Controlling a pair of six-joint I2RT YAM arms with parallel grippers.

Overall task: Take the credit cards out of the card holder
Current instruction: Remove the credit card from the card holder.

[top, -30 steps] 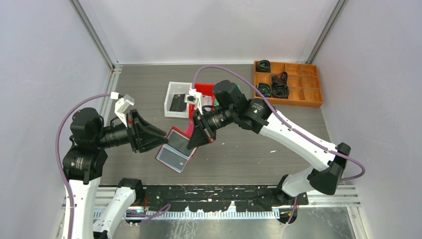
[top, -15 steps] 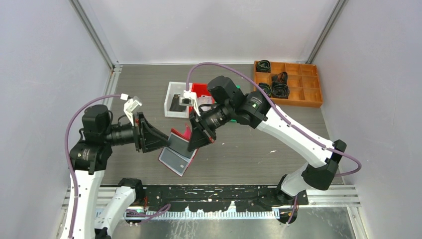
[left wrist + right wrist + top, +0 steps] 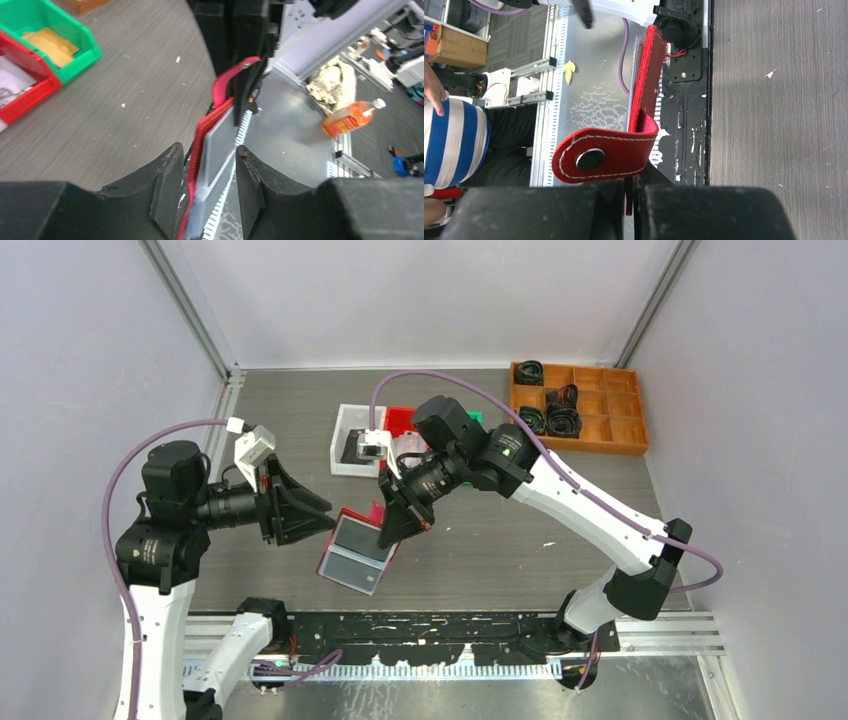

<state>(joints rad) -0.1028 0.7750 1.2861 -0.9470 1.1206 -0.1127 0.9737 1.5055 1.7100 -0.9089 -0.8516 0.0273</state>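
The left arm rises from its base at the near left with the elbow high and the forearm level, pointing right. This brings the left gripper (image 3: 318,524) to the left edge of the card holder (image 3: 345,566). The holder hangs in the air above the table (image 3: 480,550), around the middle and toward the near side. The right arm reaches from its base at the near right far across to the left, bends at the elbow and points down toward the near left. That puts the right gripper (image 3: 393,530) at the holder's right edge. The holder is spread open with its pale inside turned upward and a grey card (image 3: 362,537) in a sleeve. In the right wrist view the claw is pinched almost closed on the holder's red edge, and the snap tab (image 3: 599,156) curls over just above the fingers. In the left wrist view the left claw is partly parted, one finger on each side of the holder and card; whether the pads press on them cannot be told. A white bin (image 3: 340,436), a red bin (image 3: 400,418) and an orange tray (image 3: 580,448) sit farther back on the table.
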